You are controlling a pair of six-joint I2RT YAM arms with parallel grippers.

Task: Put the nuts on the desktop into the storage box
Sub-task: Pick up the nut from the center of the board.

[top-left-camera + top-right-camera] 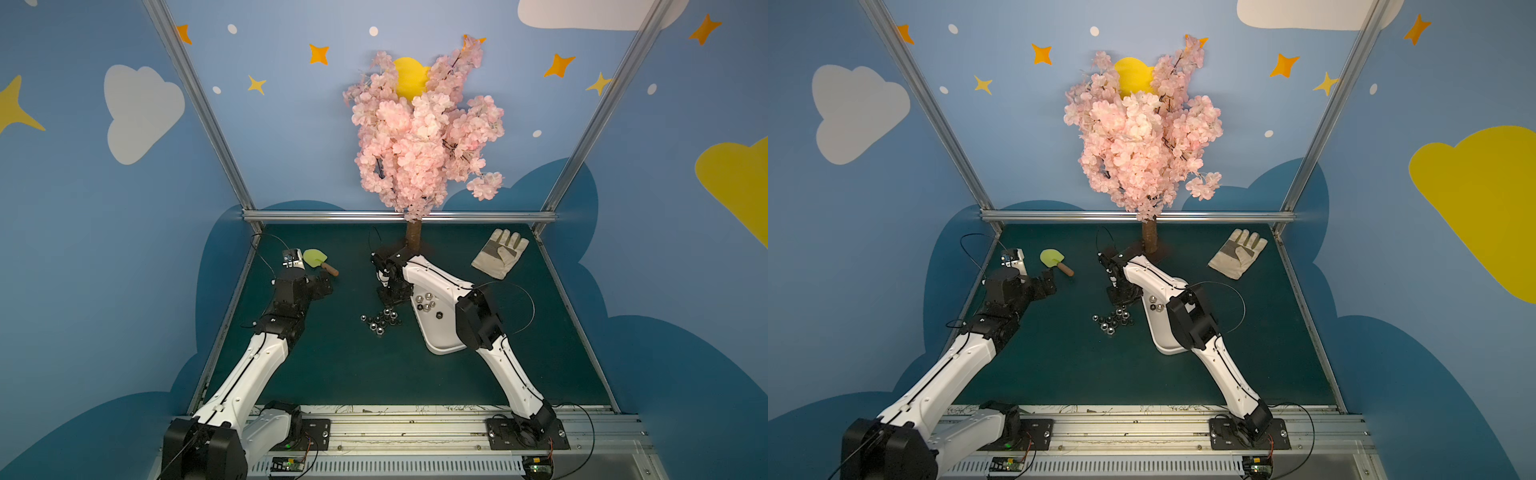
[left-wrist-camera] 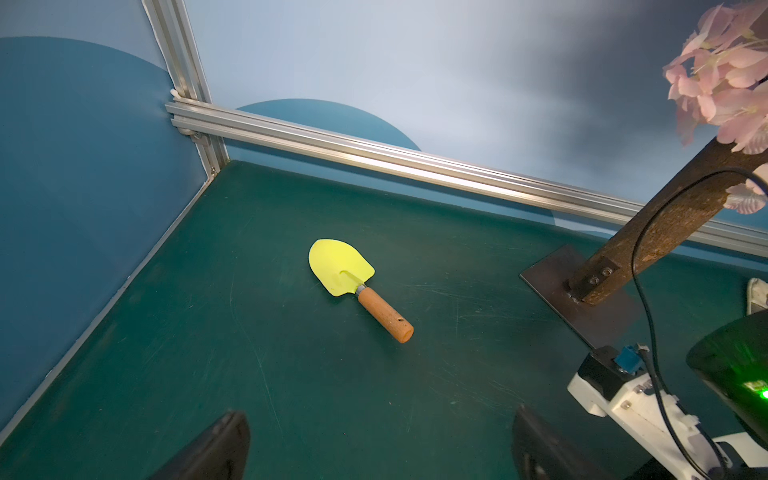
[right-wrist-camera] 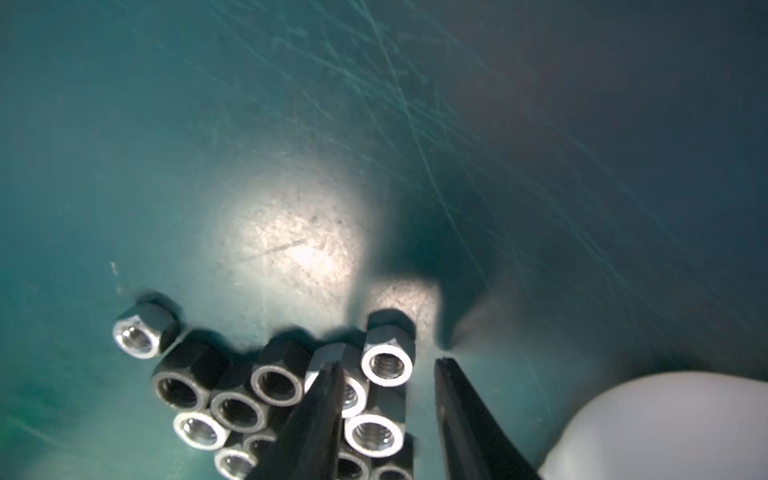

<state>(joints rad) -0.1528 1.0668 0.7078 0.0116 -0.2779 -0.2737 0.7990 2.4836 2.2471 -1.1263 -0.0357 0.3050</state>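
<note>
So far I'm counting about five nuts [image 1: 424, 301] sitting in the storage box [image 1: 438, 347]; a dozen-odd are waiting, piled on the desktop [image 1: 332, 374] just beside it. My right gripper [image 3: 386, 363] is straddling one, fingers [image 3: 324, 415] narrowly apart and gripping nothing; the left gripper [image 2: 380, 415] is idling wide and empty.

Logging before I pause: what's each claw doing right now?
Left claw: open, empty.
Right claw: open, astride a nut, not gripping it.
</note>
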